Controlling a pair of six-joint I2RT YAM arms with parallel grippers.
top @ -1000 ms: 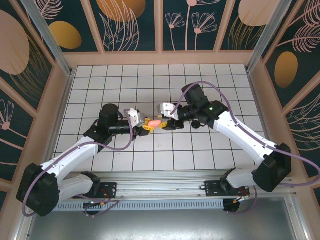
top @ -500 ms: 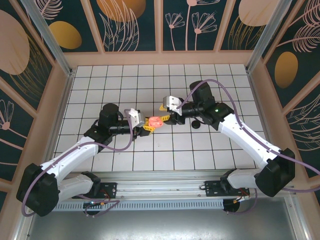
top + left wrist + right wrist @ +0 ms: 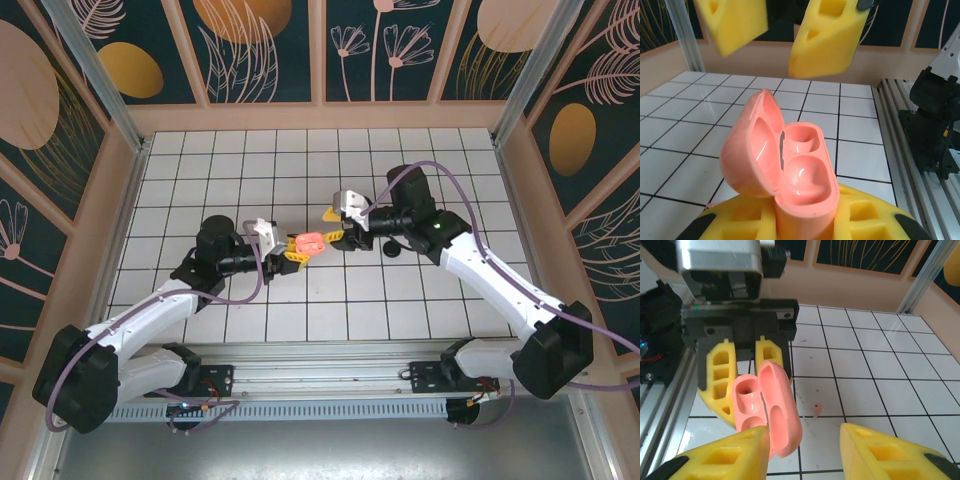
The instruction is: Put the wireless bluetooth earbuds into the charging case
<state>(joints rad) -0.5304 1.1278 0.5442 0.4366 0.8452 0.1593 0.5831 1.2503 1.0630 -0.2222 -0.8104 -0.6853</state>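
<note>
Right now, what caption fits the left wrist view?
Left pincer holds the open, empty charging case; right pincer hangs open just beyond it.

The charging case (image 3: 790,170) was smooth, glossy salmon-pink plastic, light glinting in its moulded hollows. My left fingers (image 3: 865,222) were matt yellow, smooth and solid, with square cut-outs; my right fingers (image 3: 890,450) looked the same. The table (image 3: 865,365) was shiny white tile with dark lines. The rail (image 3: 912,200) was ribbed, dull grey metal.

No writing, label, brand, number or sign is legible on anything here.
</note>
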